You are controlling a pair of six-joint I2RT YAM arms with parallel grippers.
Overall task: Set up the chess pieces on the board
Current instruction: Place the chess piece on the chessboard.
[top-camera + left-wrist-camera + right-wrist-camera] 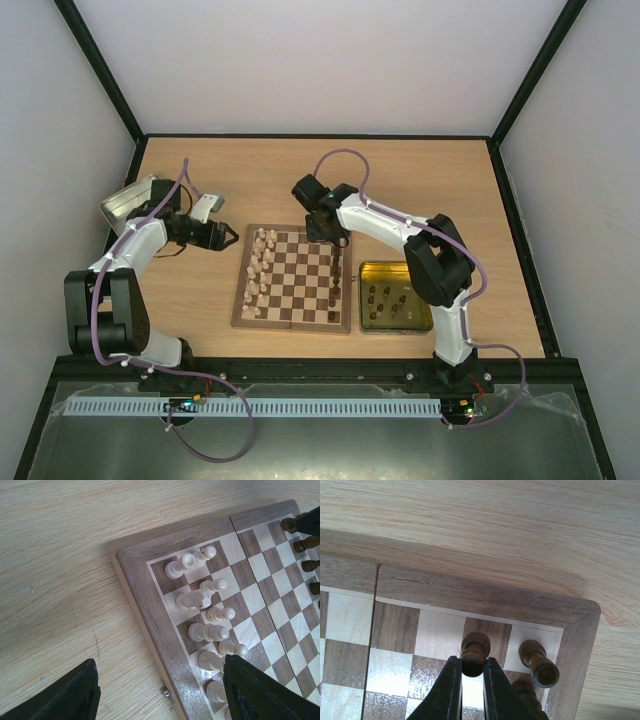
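Right pincer is clenched on a dark chessman at the far corner of the board, just beside a placed neighbour. Placing step, I judge: next, settle it upright, release, lift clear. Left pincer hangs released near cream pieces.

no readable text, labels or numbers

Wood board w/ slight sheen, fine grain. Smooth turned-wood chess pieces on it. Matt wood-grain surface around board; shiny metal tin beside board.
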